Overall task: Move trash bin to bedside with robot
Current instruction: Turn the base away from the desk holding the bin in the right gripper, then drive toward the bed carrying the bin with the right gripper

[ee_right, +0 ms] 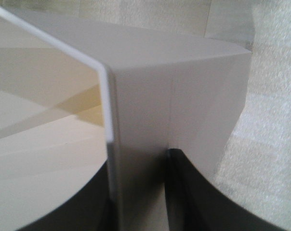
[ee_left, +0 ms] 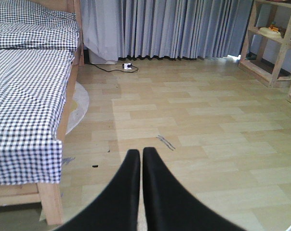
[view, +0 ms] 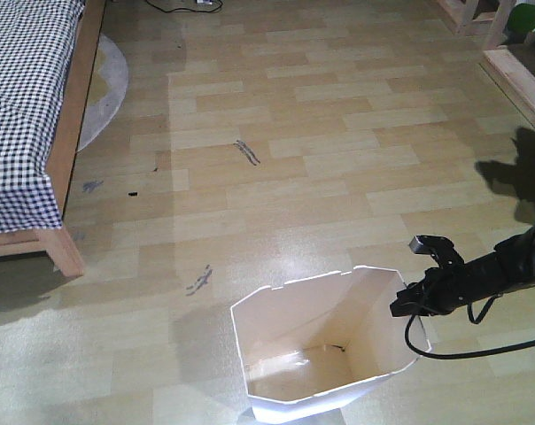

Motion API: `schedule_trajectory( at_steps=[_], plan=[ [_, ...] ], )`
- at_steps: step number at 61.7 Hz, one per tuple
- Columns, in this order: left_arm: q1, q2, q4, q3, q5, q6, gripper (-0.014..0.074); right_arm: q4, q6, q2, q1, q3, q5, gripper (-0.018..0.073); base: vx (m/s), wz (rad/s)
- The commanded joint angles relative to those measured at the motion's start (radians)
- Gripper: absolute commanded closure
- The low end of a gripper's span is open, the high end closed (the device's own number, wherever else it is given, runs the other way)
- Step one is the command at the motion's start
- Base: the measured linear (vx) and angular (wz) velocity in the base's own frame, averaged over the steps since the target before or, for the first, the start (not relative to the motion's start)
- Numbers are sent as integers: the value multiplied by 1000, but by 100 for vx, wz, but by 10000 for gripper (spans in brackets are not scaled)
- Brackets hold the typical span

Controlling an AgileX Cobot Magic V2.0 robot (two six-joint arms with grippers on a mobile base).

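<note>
White trash bin, cream inside; black-and-white checked bedside; pale wood-grain floor.

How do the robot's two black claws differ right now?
The left gripper has its fingers pressed together on nothing; the right gripper has its fingers either side of the trash bin wall, gripping it. The left gripper hangs over bare floor facing the curtain; the right gripper is at the bin's rim. Both have black, tapering fingers.
</note>
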Motion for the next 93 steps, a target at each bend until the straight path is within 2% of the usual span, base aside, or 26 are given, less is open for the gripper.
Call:
schedule_trajectory(
  at_steps=[1,93],
  plan=[
    [0,-14,-4,12,-65,-5,602,51,6,-77,-4,-9,194,564,35,-2],
    [0,-14,-4,12,-65,-5,602,51,5,-77,-4,-9,194,564,35,2]
  ],
)
